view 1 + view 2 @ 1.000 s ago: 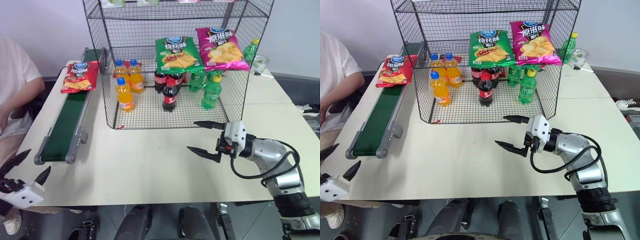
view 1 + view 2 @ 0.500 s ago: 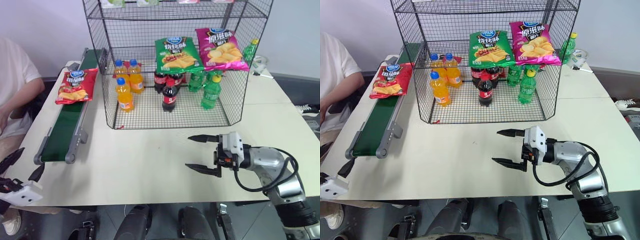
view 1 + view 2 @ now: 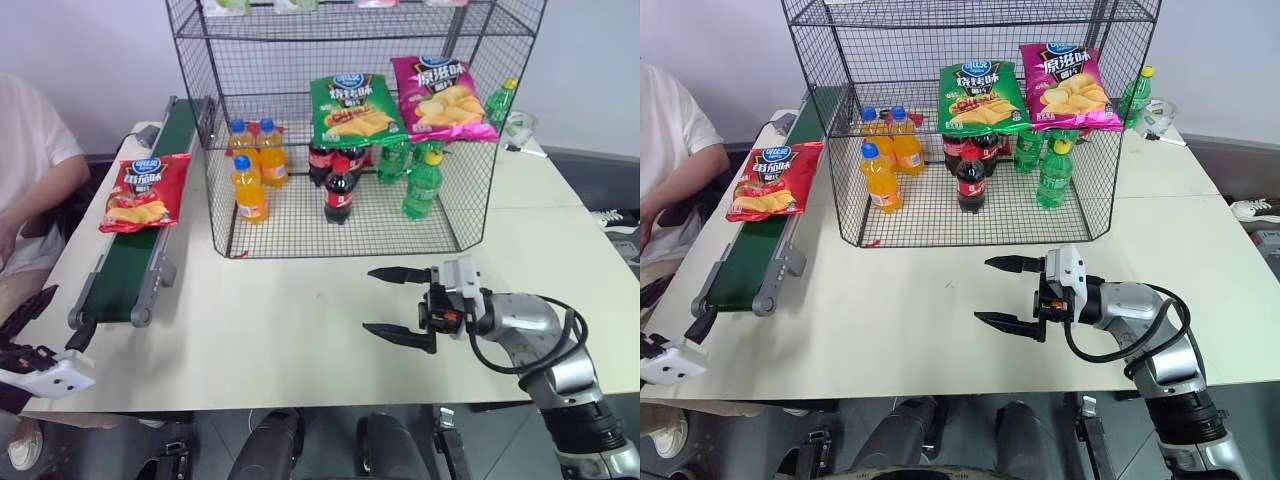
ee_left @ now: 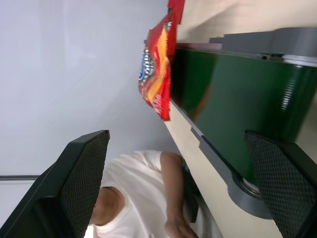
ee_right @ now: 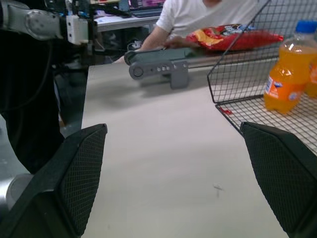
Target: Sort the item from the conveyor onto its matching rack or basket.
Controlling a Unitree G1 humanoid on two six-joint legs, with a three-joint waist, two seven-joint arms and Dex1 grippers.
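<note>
Chip bag lay on the conveyor at mid-left of the frame, both grippers spread wide and empty, so the left gripper needed to wait and pinch the bag's near edge squarely.

The glossy red chip bag lies flat, logo end away from the robot, on the dark green conveyor, overhanging its rails. The tall black wire rack stands just beside the belt.
</note>
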